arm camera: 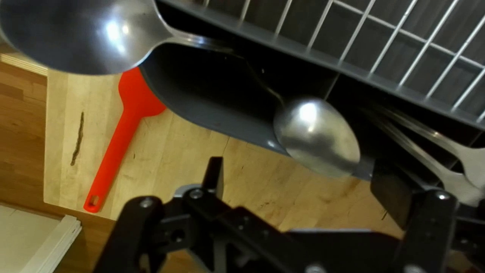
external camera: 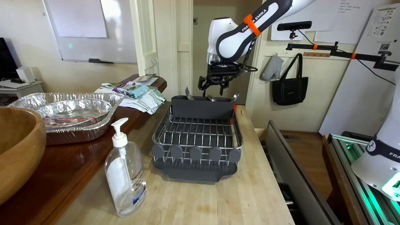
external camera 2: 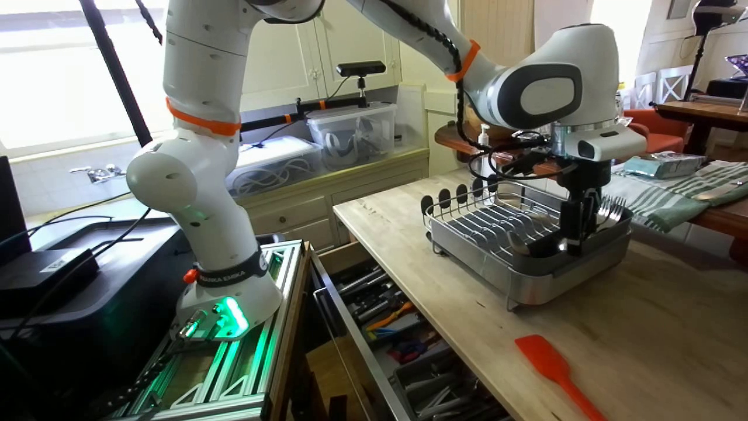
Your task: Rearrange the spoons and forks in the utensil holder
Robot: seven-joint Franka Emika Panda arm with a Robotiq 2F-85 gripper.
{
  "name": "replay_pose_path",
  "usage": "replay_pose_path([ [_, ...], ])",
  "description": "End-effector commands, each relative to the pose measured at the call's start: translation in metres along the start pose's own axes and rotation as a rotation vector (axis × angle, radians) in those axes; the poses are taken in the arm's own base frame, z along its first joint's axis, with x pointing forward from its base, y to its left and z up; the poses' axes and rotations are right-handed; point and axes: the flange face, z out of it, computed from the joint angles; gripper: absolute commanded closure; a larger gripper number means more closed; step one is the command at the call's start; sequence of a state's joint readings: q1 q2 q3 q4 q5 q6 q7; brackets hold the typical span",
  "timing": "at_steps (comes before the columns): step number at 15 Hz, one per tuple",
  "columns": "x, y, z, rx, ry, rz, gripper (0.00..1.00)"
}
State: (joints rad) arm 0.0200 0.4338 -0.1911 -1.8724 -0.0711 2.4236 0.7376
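The dark grey utensil holder (external camera: 203, 108) sits at one end of the dish rack. In the wrist view a large spoon (arm camera: 87, 36) leans over its left end, and a smaller spoon (arm camera: 316, 138) rises from the middle with its bowl over the rim. Forks (external camera 2: 610, 210) stand tines up at the far end in an exterior view; the wrist view shows only their necks (arm camera: 451, 178), partly cut off at the right edge. My gripper (arm camera: 297, 175) is open above the holder, fingers pointing down. The smaller spoon's bowl lies in line with the gap, apparently below it, ungripped.
The wire dish rack (external camera: 200, 134) stands on the wooden table (external camera: 250, 187). A red spatula (external camera 2: 549, 362) lies beside it. A pump bottle (external camera: 126, 175) and foil trays (external camera: 72, 115) are nearby. An open drawer (external camera 2: 397, 333) runs along the table's side.
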Motion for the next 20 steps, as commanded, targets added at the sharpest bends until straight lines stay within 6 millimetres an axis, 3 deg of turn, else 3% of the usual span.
replay_pose_path([
  [1,0.000,-0.006,0.004,-0.020,-0.024,0.003,0.00],
  [10,-0.001,0.017,-0.011,-0.132,0.014,-0.049,0.00],
  [20,-0.016,0.025,-0.018,-0.231,-0.024,-0.153,0.00],
])
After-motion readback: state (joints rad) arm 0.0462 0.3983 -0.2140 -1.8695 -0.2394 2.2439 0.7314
